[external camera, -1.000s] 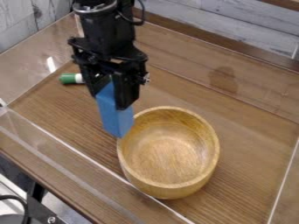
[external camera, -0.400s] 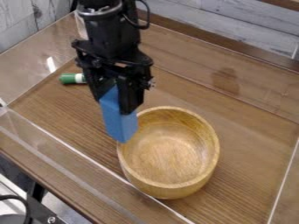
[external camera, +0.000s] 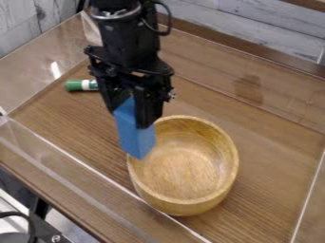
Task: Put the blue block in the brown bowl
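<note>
While the blue block (external camera: 132, 132) hangs upright in the air, its bottom end is over the near-left rim of the brown bowl (external camera: 185, 163). The black pincer (external camera: 135, 95) points down and is clamped on the block's top. Behind it, a green-and-white marker pen (external camera: 82, 84) lies on the wooden tabletop (external camera: 254, 104).

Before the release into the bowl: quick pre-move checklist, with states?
1. Gripper shut on the blue block: ok.
2. Block hangs upright, off the table: ok.
3. Block fully over the brown bowl opening: not ok, its lower end sits at the bowl's left rim.
4. Bowl upright, inside empty: ok.
5. Green-and-white marker pen apart from the bowl: ok.
6. Height of block above rim: cannot tell.
</note>
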Available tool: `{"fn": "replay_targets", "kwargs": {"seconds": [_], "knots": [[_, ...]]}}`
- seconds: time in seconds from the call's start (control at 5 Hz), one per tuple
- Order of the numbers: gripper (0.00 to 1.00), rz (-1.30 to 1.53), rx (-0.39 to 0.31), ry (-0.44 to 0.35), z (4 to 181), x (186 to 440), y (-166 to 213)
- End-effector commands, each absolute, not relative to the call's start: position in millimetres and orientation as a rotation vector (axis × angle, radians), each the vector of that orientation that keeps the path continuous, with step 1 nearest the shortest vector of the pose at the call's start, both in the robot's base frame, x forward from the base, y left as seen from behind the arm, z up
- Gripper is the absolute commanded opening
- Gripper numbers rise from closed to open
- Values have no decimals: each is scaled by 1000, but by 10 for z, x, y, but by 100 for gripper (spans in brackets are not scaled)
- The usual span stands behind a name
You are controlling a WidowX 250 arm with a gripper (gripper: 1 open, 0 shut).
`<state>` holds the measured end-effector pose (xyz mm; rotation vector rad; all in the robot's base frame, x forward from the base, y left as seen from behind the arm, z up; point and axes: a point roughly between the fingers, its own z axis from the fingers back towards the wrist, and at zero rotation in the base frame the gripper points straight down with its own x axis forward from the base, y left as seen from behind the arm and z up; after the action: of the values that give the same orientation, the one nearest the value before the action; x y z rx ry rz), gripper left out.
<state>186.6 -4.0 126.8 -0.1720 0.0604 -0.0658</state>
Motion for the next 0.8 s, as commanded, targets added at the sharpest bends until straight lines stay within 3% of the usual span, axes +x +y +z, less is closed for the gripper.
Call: {"fn": "replay_targets", "kwargs": {"seconds": [0.0, 0.6], "knots": [[0, -74, -165, 23, 1350, 1892, -74], [0, -77, -169, 29, 1329, 1889, -169]]}}
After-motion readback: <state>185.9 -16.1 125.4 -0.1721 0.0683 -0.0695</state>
